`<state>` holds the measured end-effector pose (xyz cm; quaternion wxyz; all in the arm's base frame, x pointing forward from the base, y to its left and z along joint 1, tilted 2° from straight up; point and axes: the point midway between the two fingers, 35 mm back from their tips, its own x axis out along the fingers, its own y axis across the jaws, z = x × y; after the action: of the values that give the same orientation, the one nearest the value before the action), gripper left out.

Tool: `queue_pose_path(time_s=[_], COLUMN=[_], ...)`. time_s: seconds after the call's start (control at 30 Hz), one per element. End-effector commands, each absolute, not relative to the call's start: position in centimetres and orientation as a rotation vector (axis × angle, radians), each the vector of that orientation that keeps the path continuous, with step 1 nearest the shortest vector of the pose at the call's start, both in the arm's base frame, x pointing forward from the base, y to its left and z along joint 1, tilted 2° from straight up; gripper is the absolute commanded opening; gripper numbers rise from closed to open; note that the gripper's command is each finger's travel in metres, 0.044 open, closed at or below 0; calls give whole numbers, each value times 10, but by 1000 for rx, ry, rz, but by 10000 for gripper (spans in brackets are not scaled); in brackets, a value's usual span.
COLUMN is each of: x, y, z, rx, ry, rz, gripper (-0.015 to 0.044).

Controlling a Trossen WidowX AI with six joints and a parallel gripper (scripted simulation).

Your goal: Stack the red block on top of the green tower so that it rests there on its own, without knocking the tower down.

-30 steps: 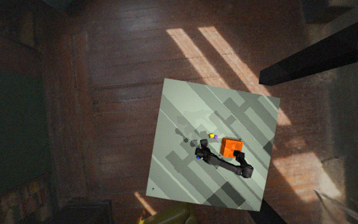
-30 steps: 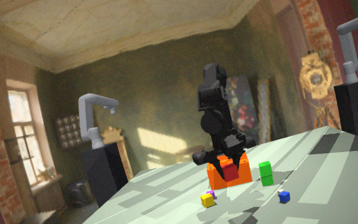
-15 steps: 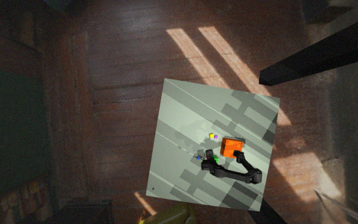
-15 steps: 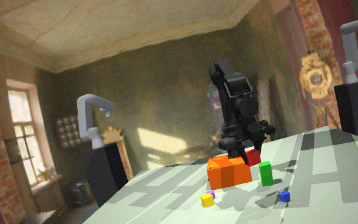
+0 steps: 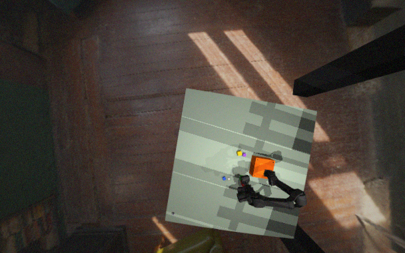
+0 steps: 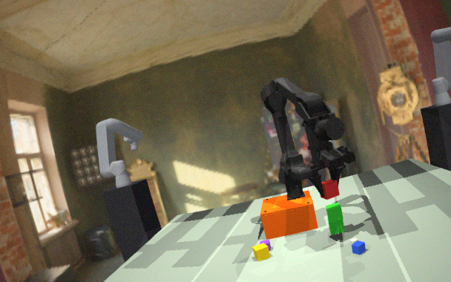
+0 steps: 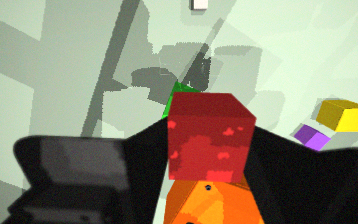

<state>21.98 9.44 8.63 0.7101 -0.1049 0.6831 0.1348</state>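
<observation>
I have the red block (image 6: 330, 188) clamped between the fingers (image 6: 314, 184), off the counter (image 6: 408, 223) and hanging just above the green tower (image 6: 334, 219), with a visible gap between the two in the exterior view. From the wrist view the block (image 7: 210, 137) fills the middle of the picture and only a sliver of the tower's green top (image 7: 176, 97) peeks out behind its upper left edge, so I judge the block is close to over the tower but perhaps not squarely centred. The step in hand is the carry and line-up above the tower. Next I'd trim the sideways offset, then come straight down slowly until the block seats flat, and only then part the fingers, lifting away vertically so nothing nudges the narrow tower. The orange box (image 6: 288, 217) stands just beside the tower, with yellow (image 6: 261, 251), purple (image 6: 265, 243) and blue (image 6: 358, 247) cubes scattered nearer the camera.
</observation>
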Motion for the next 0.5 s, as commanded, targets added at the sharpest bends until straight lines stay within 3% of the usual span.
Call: queue_pose_path(time_s=[0.0,0.47], x=[200,195], y=[99,102], z=[83,64], rx=[-231,-231], ry=[1512,1513], rz=[293,293], gripper=[0,0])
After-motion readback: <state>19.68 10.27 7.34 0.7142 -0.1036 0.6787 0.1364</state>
